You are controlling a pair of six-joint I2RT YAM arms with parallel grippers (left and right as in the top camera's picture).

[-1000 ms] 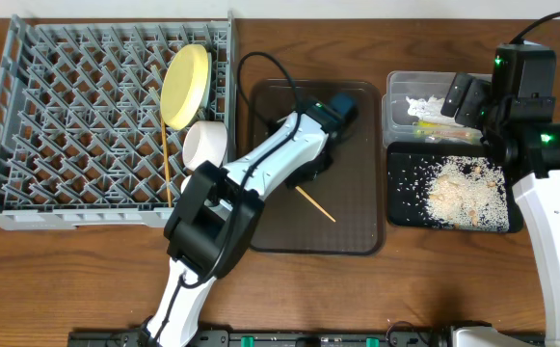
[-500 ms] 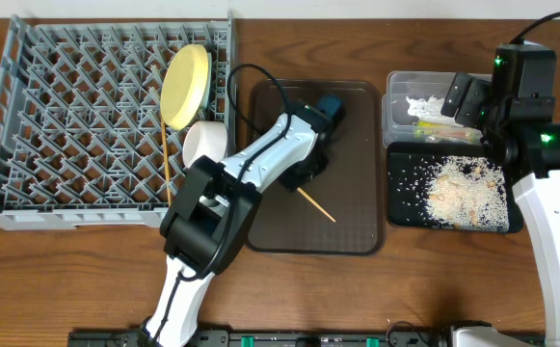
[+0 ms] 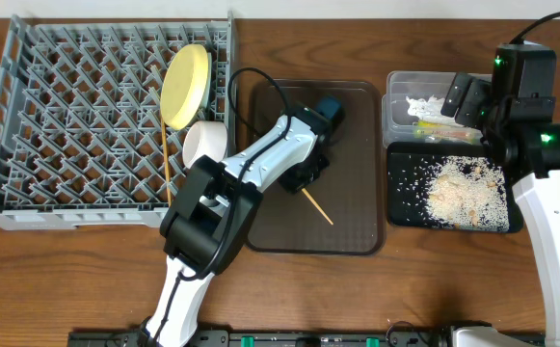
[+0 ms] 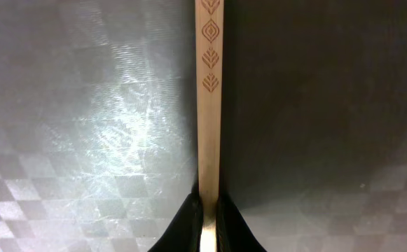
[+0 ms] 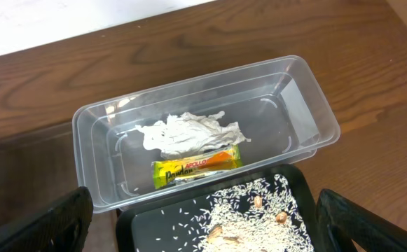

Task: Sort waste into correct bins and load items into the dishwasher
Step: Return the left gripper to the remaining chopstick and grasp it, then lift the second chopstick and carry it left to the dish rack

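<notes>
While the left gripper (image 4: 209, 224) clamps the chopstick (image 4: 209, 105) near one end, we should raise it level off the brown tray (image 3: 357, 222), then swing toward the dish rack (image 3: 67, 116); the right gripper (image 5: 203, 227) stands open.

The desk (image 3: 67, 280) was a broad slab of reddish-brown wood with a dark, streaky grain running along its length, and it filled nearly the whole overhead view. Along its far edge lay a narrow pale strip (image 3: 357, 5), white to light grey, which the right wrist view also caught as a plain white patch beyond the wood; whether it was wall or floor could not be told. The light was even and soft, casting only faint shadows on the wood.
</notes>
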